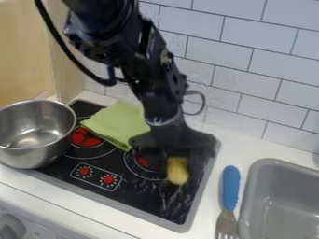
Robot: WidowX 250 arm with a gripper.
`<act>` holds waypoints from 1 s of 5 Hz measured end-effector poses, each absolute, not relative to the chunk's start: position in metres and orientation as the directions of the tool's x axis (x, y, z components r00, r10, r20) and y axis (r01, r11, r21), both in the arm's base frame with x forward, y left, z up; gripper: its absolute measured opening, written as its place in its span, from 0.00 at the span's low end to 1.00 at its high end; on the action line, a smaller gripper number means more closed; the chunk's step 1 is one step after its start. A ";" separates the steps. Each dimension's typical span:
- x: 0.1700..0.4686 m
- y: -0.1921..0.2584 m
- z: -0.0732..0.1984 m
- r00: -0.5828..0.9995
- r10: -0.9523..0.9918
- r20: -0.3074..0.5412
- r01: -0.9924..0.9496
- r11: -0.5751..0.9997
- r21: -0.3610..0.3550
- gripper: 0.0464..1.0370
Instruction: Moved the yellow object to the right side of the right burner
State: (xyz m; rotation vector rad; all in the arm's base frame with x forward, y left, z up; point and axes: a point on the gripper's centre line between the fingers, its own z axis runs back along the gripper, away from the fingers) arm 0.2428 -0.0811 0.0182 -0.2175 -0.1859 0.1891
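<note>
The yellow object [178,172] lies between the right burner [146,163] and the stove's [200,191] right edge, its back end hard to make out against the gripper [174,141]. The gripper is about half open, but I cannot tell whether it holds anything. The green cloth [118,122] partly hides the left burner [85,137]; the fork [230,196] is cut off.

The black robot arm [140,56] is being held at a slant, its links being angled down from the view's upper left toward the middle. The wrist [163,109] is being tilted slightly, and the black end effector [177,156] is being suspended below it, being pointed downward.
</note>
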 end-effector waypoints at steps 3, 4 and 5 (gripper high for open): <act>0.227 -0.080 0.009 0.975 0.186 0.125 -0.156 0.964 -0.216 0.58; 0.227 -0.078 0.009 0.972 0.201 0.124 -0.173 0.963 -0.206 0.58; 0.233 -0.078 0.004 0.974 0.201 0.105 -0.180 0.966 -0.184 0.58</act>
